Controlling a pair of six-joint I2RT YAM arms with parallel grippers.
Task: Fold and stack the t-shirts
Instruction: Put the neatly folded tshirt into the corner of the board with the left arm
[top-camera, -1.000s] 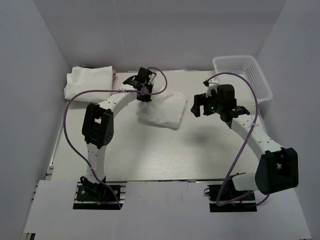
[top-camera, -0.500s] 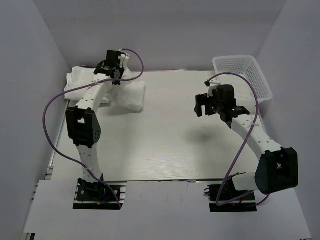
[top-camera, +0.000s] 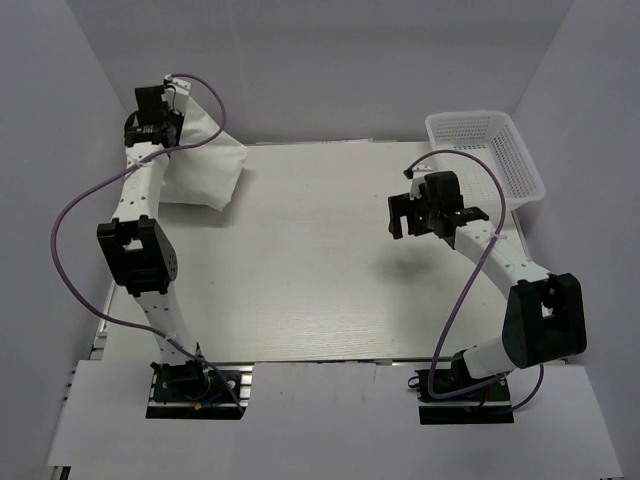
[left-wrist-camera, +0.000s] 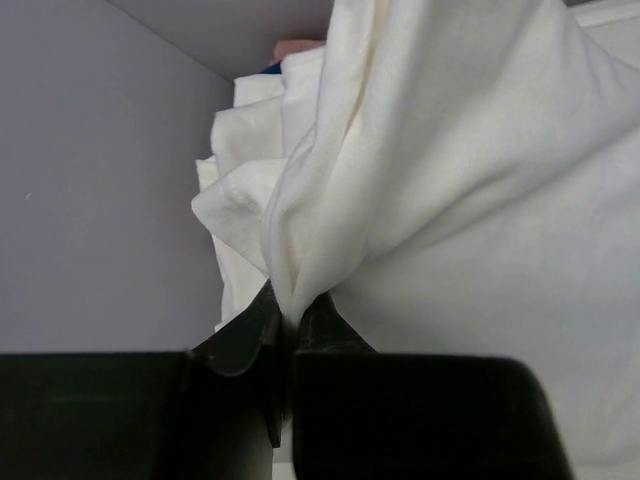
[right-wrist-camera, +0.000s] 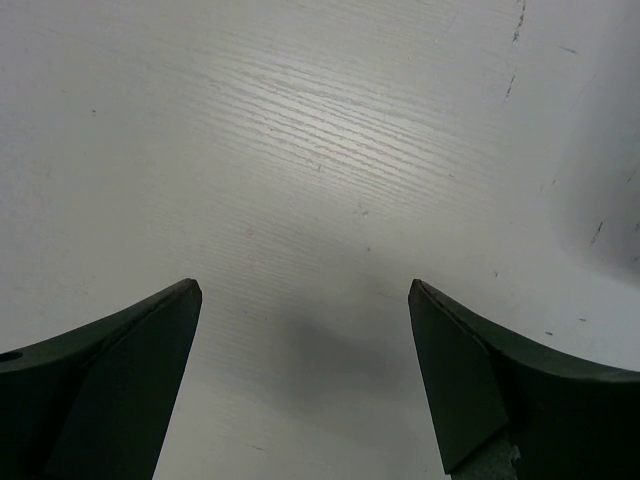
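My left gripper (top-camera: 152, 128) is shut on a folded white t-shirt (top-camera: 203, 160) and holds it up at the far left corner of the table. In the left wrist view the cloth (left-wrist-camera: 450, 170) hangs pinched between my fingertips (left-wrist-camera: 290, 310), and another white folded t-shirt (left-wrist-camera: 240, 200) lies below it against the left wall. My right gripper (top-camera: 408, 213) is open and empty, held above the bare table right of centre; its wrist view shows only the table between the fingers (right-wrist-camera: 130, 360). No print shows on either shirt.
A white plastic mesh basket (top-camera: 487, 152) stands at the far right corner. White walls close in the table on the left, back and right. The table surface (top-camera: 320, 270) is pale wood grain.
My left gripper has carried the folded t-shirt from the table's middle back and left to the far left corner, over the other shirt there. The right arm has barely moved.
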